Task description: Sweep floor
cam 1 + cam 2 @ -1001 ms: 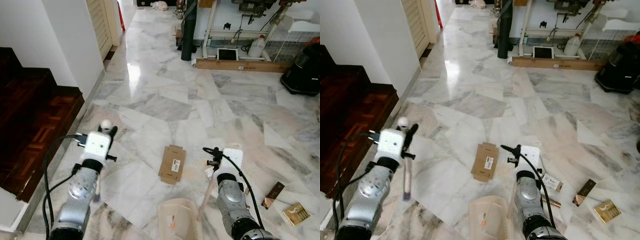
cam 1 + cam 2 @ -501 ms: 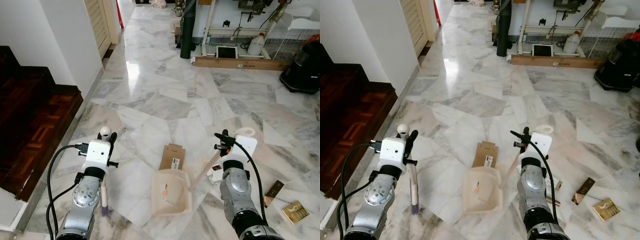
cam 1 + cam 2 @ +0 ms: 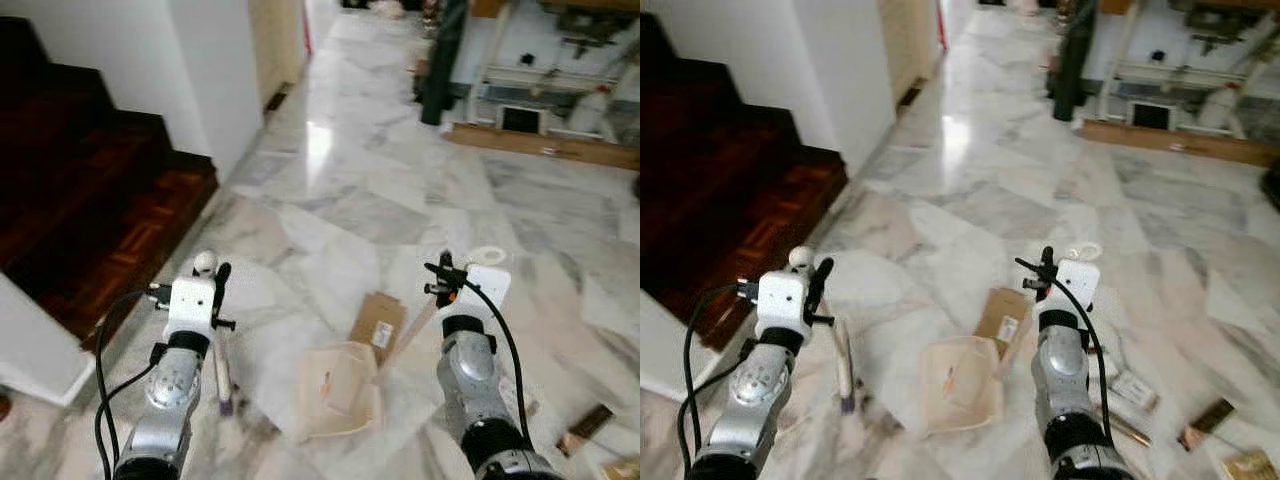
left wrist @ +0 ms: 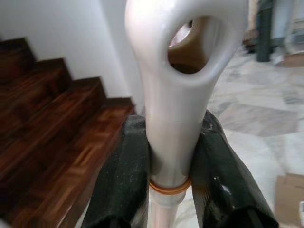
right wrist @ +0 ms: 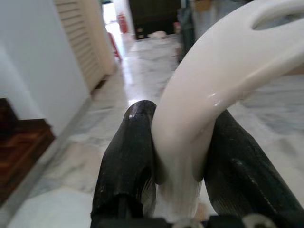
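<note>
A: Start near. What does the left hand hold?

B: Its two black fingers are clamped on the white handle of a brush. The wrist view shows the handle's hanging hole and an orange ring at the grip; the eye views show what that one hides, the shaft running down to dark bristles touching the floor.

A: And the right hand?

B: Closed around the curved white handle of the dustpan, fingers pressed on either side. From the head, a long pale shaft slants down from it to the cream pan, which lies on the marble between the two arms, with a small orange scrap inside.

A: Beyond the pan?

B: A flattened cardboard box with a white label, touching or just past the pan's far edge; I cannot tell which. Right of the right arm lie a few small flat packets, blurred.

A: On the left?

B: Dark wooden stairs beside a white wall.

A: Farther off?

B: A black post, a long plank on the floor, and a white jug beneath a desk.
</note>
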`<state>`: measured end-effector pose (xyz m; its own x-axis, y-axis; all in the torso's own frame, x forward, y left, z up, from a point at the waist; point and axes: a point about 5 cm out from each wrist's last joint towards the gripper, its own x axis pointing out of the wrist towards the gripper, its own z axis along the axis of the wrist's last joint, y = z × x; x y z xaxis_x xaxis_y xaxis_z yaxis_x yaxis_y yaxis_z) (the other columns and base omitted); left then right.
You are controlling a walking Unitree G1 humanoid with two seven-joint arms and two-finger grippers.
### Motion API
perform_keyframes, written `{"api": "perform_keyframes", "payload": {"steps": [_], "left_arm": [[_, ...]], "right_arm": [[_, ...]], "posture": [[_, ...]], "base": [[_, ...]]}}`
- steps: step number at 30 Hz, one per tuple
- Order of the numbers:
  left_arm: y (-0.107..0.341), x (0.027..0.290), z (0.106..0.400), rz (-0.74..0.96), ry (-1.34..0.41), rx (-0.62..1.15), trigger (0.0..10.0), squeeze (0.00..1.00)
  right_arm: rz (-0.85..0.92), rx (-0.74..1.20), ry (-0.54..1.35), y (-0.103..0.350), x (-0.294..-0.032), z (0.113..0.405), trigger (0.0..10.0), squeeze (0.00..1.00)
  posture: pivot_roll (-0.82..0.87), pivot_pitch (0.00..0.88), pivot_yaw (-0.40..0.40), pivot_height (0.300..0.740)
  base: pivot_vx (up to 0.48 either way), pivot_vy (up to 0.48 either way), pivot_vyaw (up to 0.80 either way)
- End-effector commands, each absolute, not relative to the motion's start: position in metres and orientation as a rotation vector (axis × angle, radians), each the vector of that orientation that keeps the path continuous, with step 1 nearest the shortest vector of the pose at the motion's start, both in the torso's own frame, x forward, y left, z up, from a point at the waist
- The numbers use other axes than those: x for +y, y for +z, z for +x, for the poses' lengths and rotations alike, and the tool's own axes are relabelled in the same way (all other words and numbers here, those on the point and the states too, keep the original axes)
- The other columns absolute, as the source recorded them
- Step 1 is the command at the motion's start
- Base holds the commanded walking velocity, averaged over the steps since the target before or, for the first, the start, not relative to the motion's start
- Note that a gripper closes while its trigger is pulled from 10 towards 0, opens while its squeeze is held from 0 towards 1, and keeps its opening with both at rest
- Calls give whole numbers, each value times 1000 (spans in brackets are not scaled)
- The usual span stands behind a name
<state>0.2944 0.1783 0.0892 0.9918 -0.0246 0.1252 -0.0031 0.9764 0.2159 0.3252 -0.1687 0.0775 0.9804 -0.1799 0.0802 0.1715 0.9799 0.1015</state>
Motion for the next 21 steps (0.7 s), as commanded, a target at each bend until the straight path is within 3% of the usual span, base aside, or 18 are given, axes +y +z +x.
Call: {"api": "perform_keyframes", "payload": {"steps": [1, 21], "left_arm": [[97, 180, 297, 219, 1, -174, 10000, 0], [92, 181, 295, 198, 28, -161, 10000, 0]], "right_arm": [[101, -139, -171, 87, -168, 327, 10000, 0], [125, -129, -153, 88, -167, 329, 10000, 0]], "posture": [[99, 0, 33, 740], [113, 0, 21, 740]], "base": [[0, 0, 794], [0, 0, 798]]}}
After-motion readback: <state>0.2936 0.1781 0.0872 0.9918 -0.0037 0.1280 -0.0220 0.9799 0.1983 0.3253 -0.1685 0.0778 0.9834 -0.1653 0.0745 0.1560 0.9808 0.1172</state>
